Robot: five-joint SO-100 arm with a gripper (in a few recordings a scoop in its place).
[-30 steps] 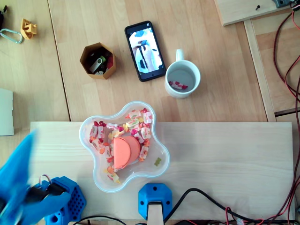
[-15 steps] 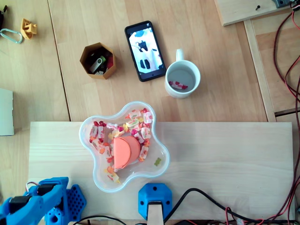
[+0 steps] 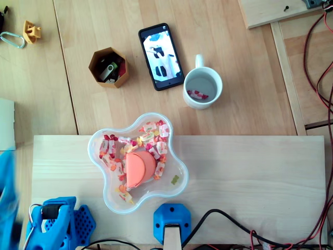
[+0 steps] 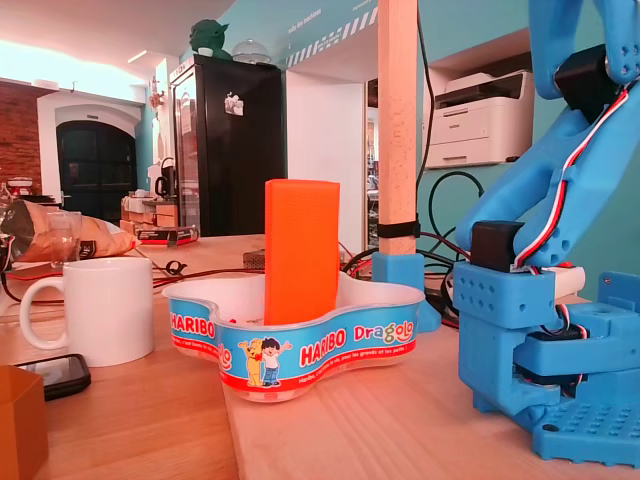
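1. My blue gripper (image 3: 6, 200), a blur at the overhead view's left edge, has swung outward in the last half second; whether it is wide or closed, I cannot tell.
2. The candy bowl (image 3: 112, 200), with an orange block (image 3: 139, 167) standing in it, lies nearest, untouched and well apart.
3. Beyond, the white mug (image 3: 203, 88) holds a few sweets.

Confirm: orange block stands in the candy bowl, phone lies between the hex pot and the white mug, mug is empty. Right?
No. The white mug is not empty: the overhead view shows a few candies at its bottom. The orange block does stand in the candy bowl, and the phone lies between the hex pot and the mug.
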